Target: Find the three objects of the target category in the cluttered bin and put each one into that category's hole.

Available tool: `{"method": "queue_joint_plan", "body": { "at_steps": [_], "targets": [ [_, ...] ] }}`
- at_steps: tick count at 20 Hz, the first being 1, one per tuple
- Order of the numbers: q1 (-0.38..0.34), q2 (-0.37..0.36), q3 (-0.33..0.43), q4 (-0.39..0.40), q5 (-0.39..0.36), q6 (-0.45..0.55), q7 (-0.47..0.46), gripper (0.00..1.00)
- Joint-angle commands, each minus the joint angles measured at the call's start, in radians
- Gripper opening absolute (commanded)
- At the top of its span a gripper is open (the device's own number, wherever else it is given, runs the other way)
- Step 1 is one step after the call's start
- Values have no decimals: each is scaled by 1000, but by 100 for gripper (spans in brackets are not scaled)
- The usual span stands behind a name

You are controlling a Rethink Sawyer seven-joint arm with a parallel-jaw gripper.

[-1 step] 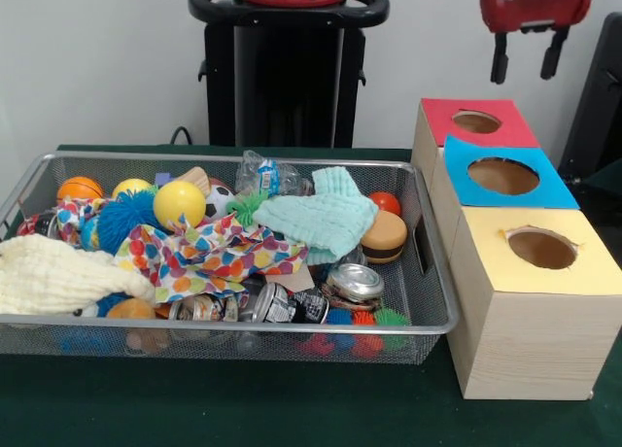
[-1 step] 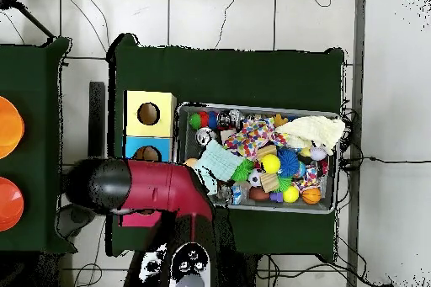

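Observation:
My gripper (image 1: 526, 58) hangs open and empty high above the red-topped box (image 1: 437, 112), its two black fingers (image 1: 499, 60) apart. A blue-topped box (image 1: 554, 189) and a yellow-topped box (image 1: 486, 262) follow in the same row, each with a round hole. The wire bin (image 1: 224, 323) to their left holds a yellow ball (image 1: 179, 202), an orange ball (image 1: 80, 188), a red ball (image 1: 386, 202), a mint cloth (image 1: 326, 219), a dotted cloth (image 1: 209, 253), a cream cloth (image 1: 58, 277), a toy burger (image 1: 384, 235), a crushed can (image 1: 356, 282) and a plastic bottle (image 1: 267, 175). In the overhead view the red arm (image 2: 143, 187) covers the red box.
Seen from overhead, the yellow box (image 2: 150, 114) and blue box (image 2: 147, 151) stand left of the bin (image 2: 252, 107) on the green cloth. Spiky balls and more cans lie along the bin's front wall. Two orange discs (image 2: 8, 132) sit at the far left.

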Motion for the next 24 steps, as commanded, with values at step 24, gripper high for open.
{"method": "queue_joint_plan", "body": {
  "at_steps": [24],
  "targets": [
    [-47, 342, 24, -714, -77, 269, 112, 100]
  ]
}}
